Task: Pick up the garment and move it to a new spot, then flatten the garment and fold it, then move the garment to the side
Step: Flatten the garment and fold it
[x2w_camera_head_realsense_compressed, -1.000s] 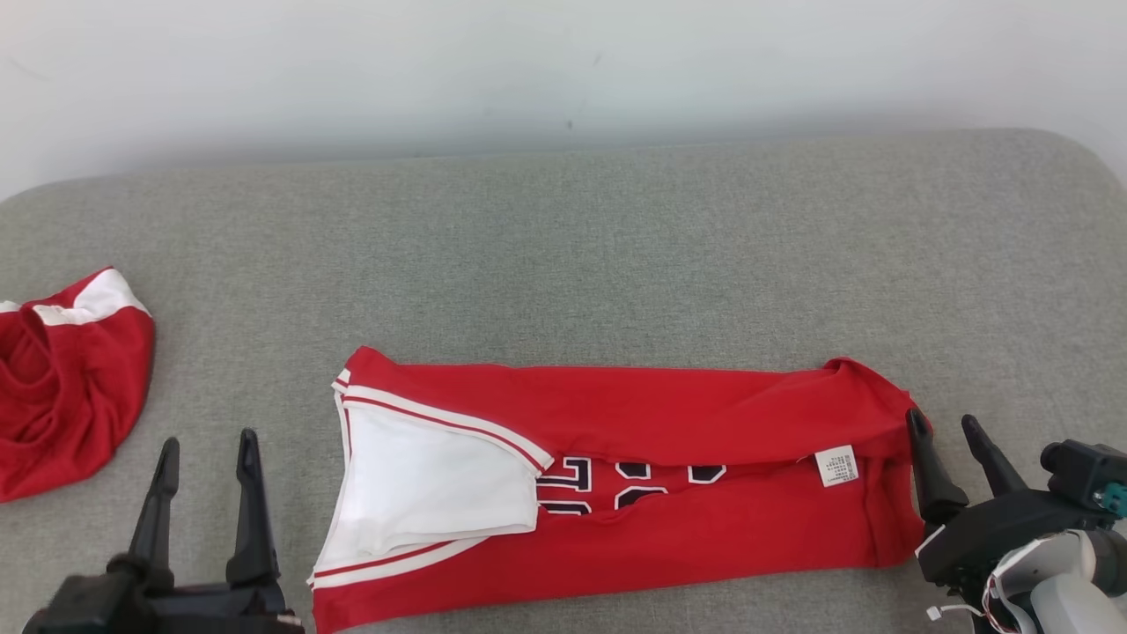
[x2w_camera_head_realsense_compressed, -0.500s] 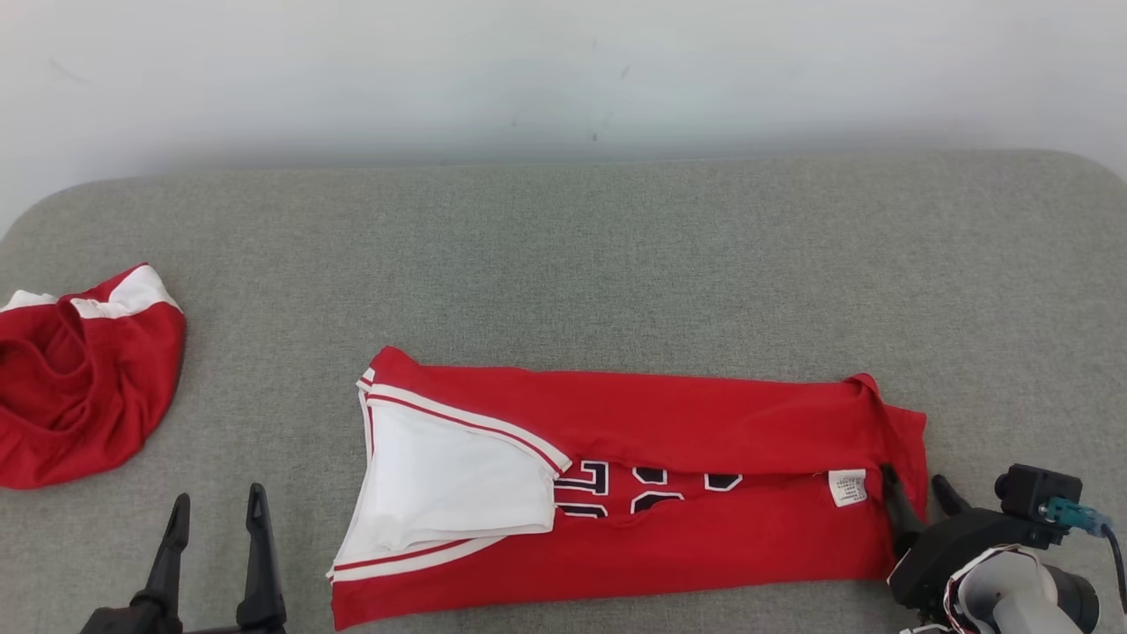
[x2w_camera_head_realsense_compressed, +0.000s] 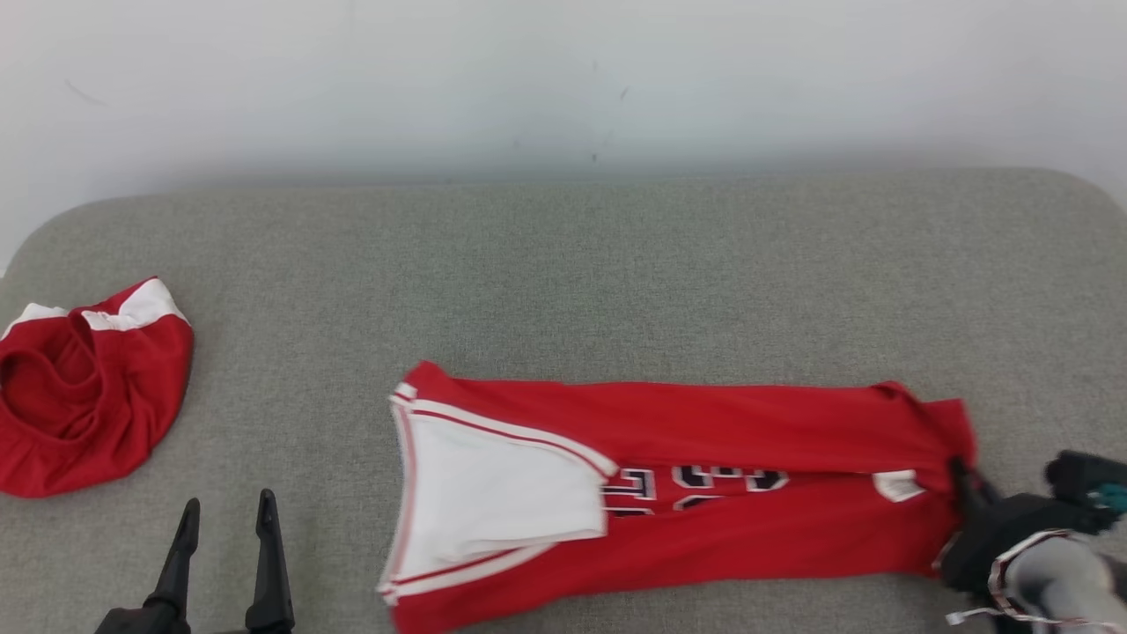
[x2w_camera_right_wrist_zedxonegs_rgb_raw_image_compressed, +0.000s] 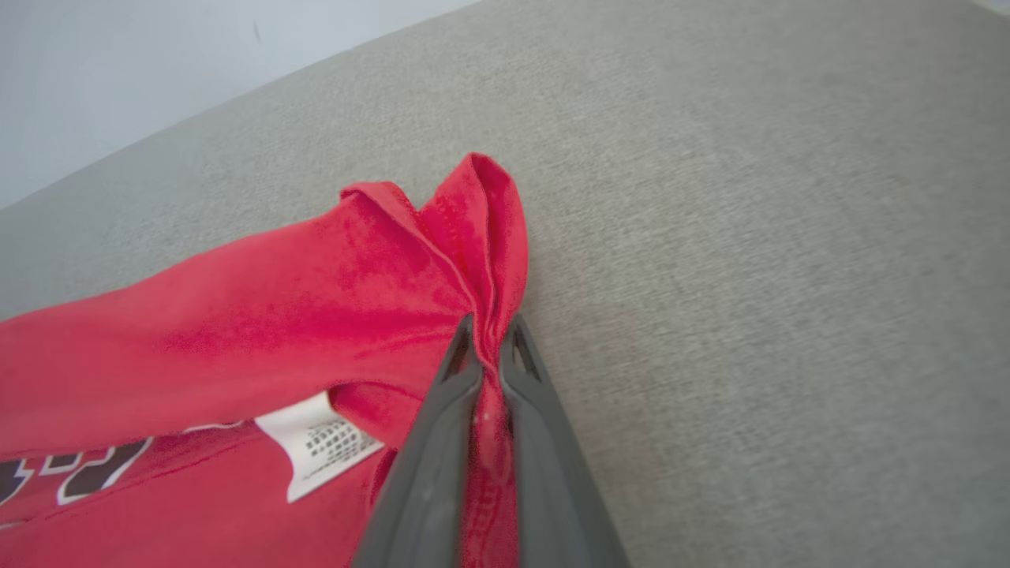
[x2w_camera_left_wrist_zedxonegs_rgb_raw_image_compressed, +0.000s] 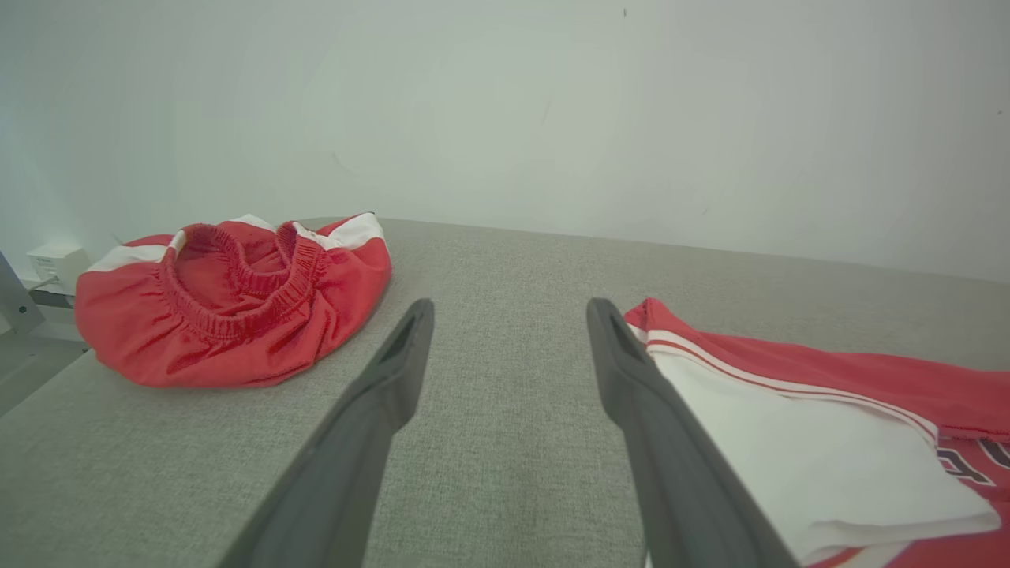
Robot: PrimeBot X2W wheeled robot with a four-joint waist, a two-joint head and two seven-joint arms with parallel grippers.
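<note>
Pinched tight in the dark two-fingered right gripper [x2w_camera_head_realsense_compressed: 960, 467] at lower right: the bunched end of the red, white-trimmed fabric jersey [x2w_camera_head_realsense_compressed: 704, 475] stretched across the head view's lower middle — probably for folding over — left gripper [x2w_camera_head_realsense_compressed: 229, 504] gaping, empty, lower left.
</note>
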